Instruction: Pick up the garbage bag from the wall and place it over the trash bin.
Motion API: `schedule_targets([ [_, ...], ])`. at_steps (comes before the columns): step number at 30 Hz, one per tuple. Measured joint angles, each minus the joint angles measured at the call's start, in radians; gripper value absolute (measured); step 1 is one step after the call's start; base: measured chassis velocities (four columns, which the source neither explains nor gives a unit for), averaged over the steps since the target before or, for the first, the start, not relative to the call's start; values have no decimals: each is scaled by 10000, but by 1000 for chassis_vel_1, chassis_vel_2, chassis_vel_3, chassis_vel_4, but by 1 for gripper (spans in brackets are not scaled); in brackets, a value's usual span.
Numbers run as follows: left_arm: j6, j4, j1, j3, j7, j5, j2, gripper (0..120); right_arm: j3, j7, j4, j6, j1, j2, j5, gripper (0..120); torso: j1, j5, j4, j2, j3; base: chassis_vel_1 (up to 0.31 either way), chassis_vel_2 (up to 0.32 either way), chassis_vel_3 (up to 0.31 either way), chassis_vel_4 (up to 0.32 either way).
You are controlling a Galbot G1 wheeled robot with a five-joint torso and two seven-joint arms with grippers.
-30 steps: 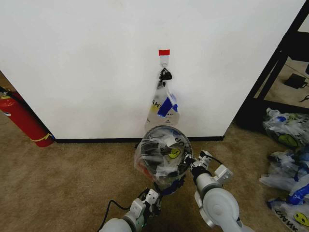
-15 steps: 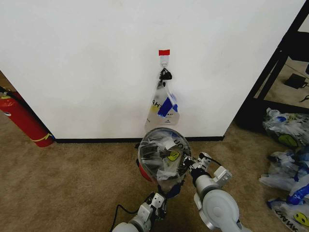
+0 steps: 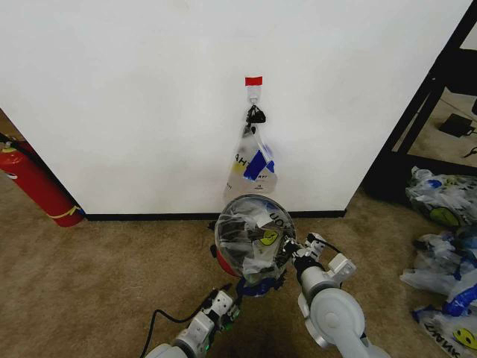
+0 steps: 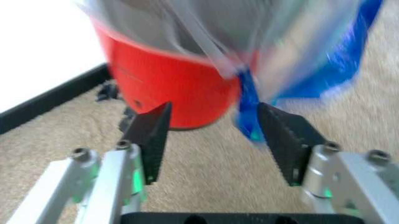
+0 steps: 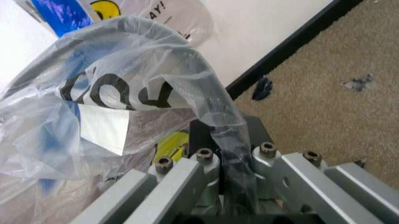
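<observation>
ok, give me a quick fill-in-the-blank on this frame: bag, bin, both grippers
1. The thin see-through plastic garbage bag is draped over the small round ____ trash bin.
2. The right gripper is shut on the ____.
3. The left gripper sits low by the bin, its fingers ____.
4. Another printed bag hangs from a hook on the white ____.

Missing words: red; garbage bag; open; wall

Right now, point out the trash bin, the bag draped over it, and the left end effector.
trash bin (image 4: 168, 88), left wrist view, red side wall.
garbage bag (image 3: 250, 231), head view, stretched top.
left end effector (image 4: 215, 140), left wrist view, between fingertips.
</observation>
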Motion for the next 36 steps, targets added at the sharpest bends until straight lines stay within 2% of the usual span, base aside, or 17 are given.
schedule_targets([
  [3,6,-595,389,-535,-160,-602,171,73,8,-12,-148,20,119,-3,-34,0,0,0,0,0,0,0,0,0,0],
  [4,6,-595,389,-535,-160,-602,171,73,8,-12,-148,20,119,-3,-34,0,0,0,0,0,0,0,0,0,0],
  [7,26,-1160,813,-1053,-210,-872,400,86,7,-27,-296,33,231,-11,-87,0,0,2,0,0,0,0,0,0,0],
  [10,106,-1953,1224,-1548,-296,-1150,611,97,6,-50,-488,66,376,-19,-182,0,0,3,2,0,0,0,0,0,0],
  [12,113,-2158,1270,-1695,-371,-1292,632,98,6,-62,-531,88,404,-20,-233,0,0,2,2,0,0,0,0,0,0],
  [16,458,-3169,832,-2409,-756,-2904,845,99,-27,-262,-658,275,418,-59,-852,0,0,2,0,0,0,0,0,0,0],
  [17,458,-3169,832,-2409,-756,-2904,845,99,-27,-262,-658,275,418,-59,-852,0,0,2,0,0,0,0,0,0,0],
  [20,1091,-3636,-114,-2476,-855,-4537,1279,91,-94,-376,-657,447,350,-69,-1417,0,0,2,0,0,0,0,0,0,0],
  [22,1566,-3722,-1110,-2099,-973,-5575,1574,81,-158,-456,-566,539,280,-67,-1859,0,0,3,0,0,0,0,0,0,0],
  [24,2075,-3657,-2237,-1489,-1303,-6042,1643,74,-191,-516,-516,612,236,-52,-2236,0,0,0,1,0,0,0,0,0,0],
  [25,2075,-3657,-2237,-1489,-1303,-6042,1643,74,-191,-516,-516,612,236,-52,-2236,0,0,0,1,0,0,0,0,0,0],
  [28,2821,-3284,-4495,-59,-1909,-6797,1520,61,-230,-649,-513,738,106,-15,-2983,0,1,1,-3,0,1,0,0,0,0],
  [30,3045,-3048,-5374,661,-2092,-7103,1442,55,-237,-677,-513,784,47,-12,-3190,0,1,2,-2,0,1,0,0,0,0],
  [31,3211,-2841,-6042,1267,-2226,-7334,1375,49,-242,-702,-513,809,-16,-19,-3322,0,1,2,-4,0,1,0,0,0,0],
  [32,3211,-2841,-6042,1267,-2226,-7334,1375,49,-242,-702,-513,809,-16,-19,-3322,0,1,2,-4,0,1,0,0,0,0],
  [36,3652,-1868,-8120,3189,-2882,-8343,964,31,-205,-808,-500,943,-170,-54,-3731,0,1,5,2,0,1,0,0,0,0],
])
